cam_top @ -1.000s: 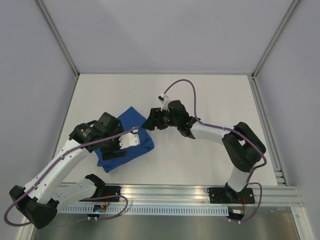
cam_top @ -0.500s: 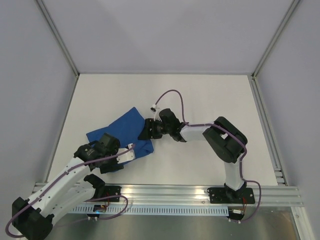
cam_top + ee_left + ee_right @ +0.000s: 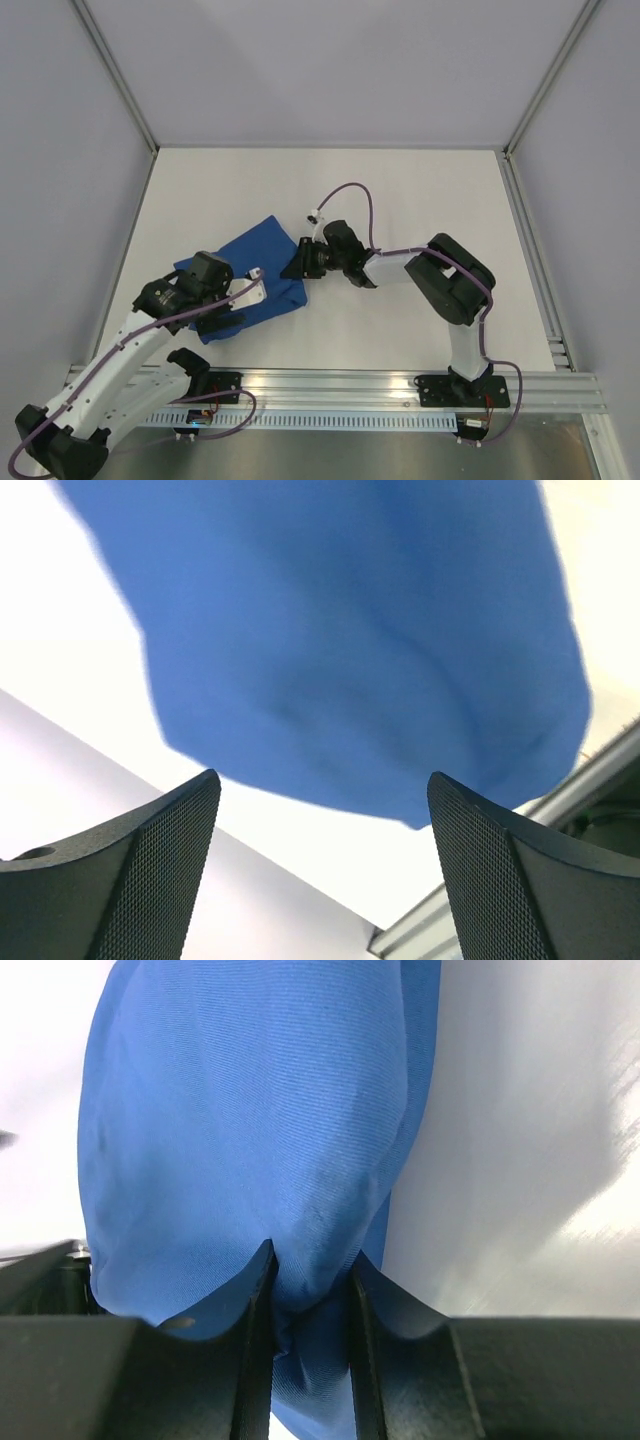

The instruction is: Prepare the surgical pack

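Right gripper [image 3: 310,1270] pinches the surgical pack [image 3: 255,265] edge; left gripper [image 3: 322,780] spread wide, empty, just above it.
Pack lies bunched on table [image 3: 420,190], left of centre. Likely best: firm pinch, slow pull, left grabs a corner first.

Blue surgical pack [image 3: 258,262] on white table [image 3: 420,190]

Overhead view: the left arm's black wrist [image 3: 205,278] covers the near-left part of the creased royal-blue fabric bundle [image 3: 262,258]; the fingertips of the right gripper [image 3: 296,266] are too small to make out. Left wrist view: the bundle is blurred and cut off by the top edge. Right wrist view: the fold pinched between the black fingers [image 3: 255,1305] runs off the bottom edge.
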